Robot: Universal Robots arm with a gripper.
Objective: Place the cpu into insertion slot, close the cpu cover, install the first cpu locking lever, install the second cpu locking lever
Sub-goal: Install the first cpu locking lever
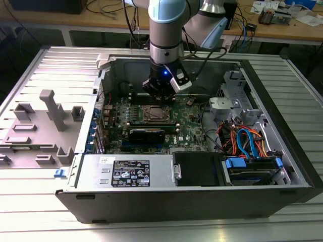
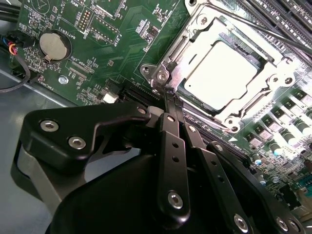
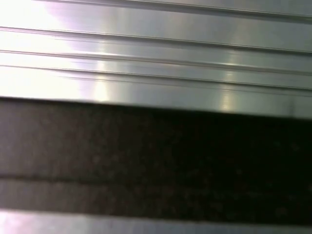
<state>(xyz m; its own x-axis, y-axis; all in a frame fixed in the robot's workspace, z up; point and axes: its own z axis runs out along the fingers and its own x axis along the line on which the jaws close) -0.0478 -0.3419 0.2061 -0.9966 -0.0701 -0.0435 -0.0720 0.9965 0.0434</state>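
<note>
While my arm reaches down into the open grey metal computer case (image 1: 282, 166), the green circuit board (image 2: 122, 44) lies below. My pincer (image 2: 168, 100) is pressed narrow, tips together, touching the corner of the silvery cpu cover (image 2: 195, 44), which lies flat over the dull silver-grey square cpu (image 2: 219, 75) seated in the insertion slot (image 1: 154, 114).

The txt "BATTERY" can be read legibly. A black label (image 1: 130, 174) w/ white print and a small white sticker (image 1: 107, 161) are seen on the grey metal cover (image 1: 161, 164); faint white markings are scattered over the green board (image 2: 122, 29).
</note>
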